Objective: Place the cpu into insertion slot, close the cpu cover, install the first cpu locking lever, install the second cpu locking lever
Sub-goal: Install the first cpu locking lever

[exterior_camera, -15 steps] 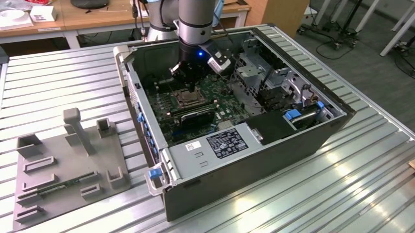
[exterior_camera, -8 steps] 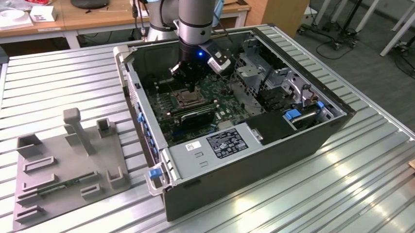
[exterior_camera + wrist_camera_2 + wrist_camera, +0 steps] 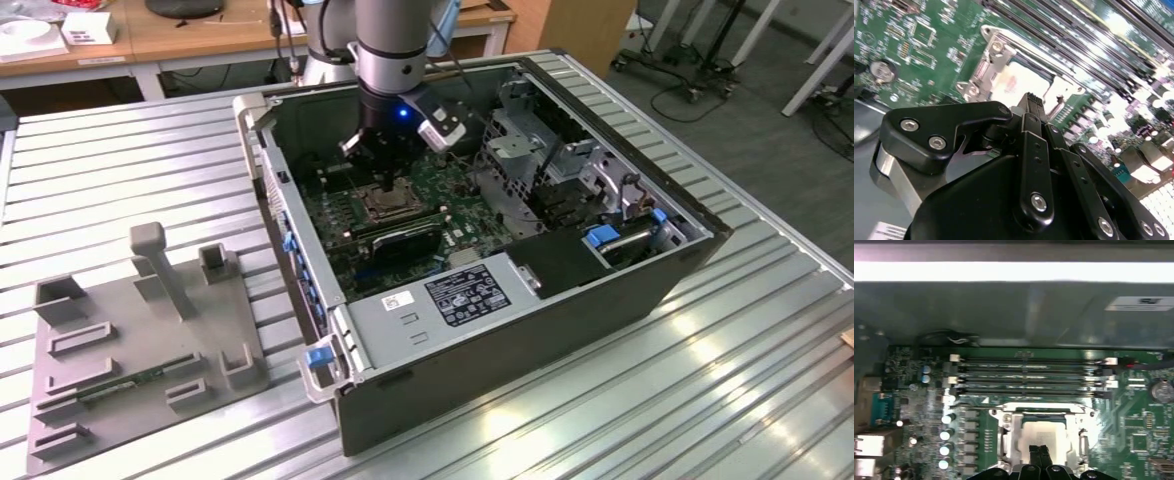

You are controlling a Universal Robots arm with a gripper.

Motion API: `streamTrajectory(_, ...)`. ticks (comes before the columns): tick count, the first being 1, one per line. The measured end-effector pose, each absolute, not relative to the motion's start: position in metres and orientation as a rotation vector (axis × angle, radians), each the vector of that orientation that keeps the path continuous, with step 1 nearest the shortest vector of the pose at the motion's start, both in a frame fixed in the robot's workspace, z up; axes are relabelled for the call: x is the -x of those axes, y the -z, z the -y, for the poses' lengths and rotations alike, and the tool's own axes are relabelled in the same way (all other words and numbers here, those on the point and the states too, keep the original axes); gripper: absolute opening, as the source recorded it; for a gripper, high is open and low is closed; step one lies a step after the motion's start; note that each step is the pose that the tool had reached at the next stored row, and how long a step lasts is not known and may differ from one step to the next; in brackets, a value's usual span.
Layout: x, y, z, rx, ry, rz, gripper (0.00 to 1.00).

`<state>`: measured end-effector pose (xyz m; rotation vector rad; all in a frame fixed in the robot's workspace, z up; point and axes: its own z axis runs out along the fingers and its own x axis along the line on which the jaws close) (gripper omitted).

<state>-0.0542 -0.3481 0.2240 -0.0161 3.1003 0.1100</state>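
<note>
Nearest the lens in the second wrist view is my end effector (image 3: 1033, 100): black linkage and bolted side plates, with both fingers brought together and nothing seen between them. The first wrist view confirms this, the paired tips of the end effector (image 3: 1040, 452) standing side by side with no gap.

The cpu (image 3: 1046, 432) sits in its socket, pale face up, directly beneath my fingertips. The cpu cover (image 3: 1006, 435) lies flat around it, with the chip showing through its window. In the second wrist view the cpu (image 3: 1014, 85) and one corner of the cpu cover (image 3: 996, 47) appear just beyond my tips. I cannot tell whether the tips touch the chip.

The first wrist view adds the long memory slots (image 3: 1029, 375), running parallel just beside the cover, and a coin cell (image 3: 1160, 390) farther off on the board.

The exterior view supplies the setting. My end effector (image 3: 387, 185) hangs upright inside an open computer case (image 3: 534, 320), over the insertion slot (image 3: 380, 207). The case lies on a ribbed metal worktop (image 3: 134, 160). A grey fixture plate (image 3: 134, 340) rests apart from it, toward the worktop's edge on the exterior view's left.

I cannot tell whether the locking levers are latched.
</note>
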Motion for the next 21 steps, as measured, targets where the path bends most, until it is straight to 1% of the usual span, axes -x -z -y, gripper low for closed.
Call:
streamTrajectory(7, 0.07, -0.224, 0.348, 0.016, -0.114, -3.092, 0.1)
streamTrajectory(11, 0.071, -0.225, 0.348, 0.015, -0.156, -3.089, 0.1)
streamTrajectory(14, 0.071, -0.226, 0.348, 0.015, -0.172, -3.088, 0.1)
streamTrajectory(21, 0.083, -0.226, 0.348, 0.017, -0.174, -3.063, 0.1)
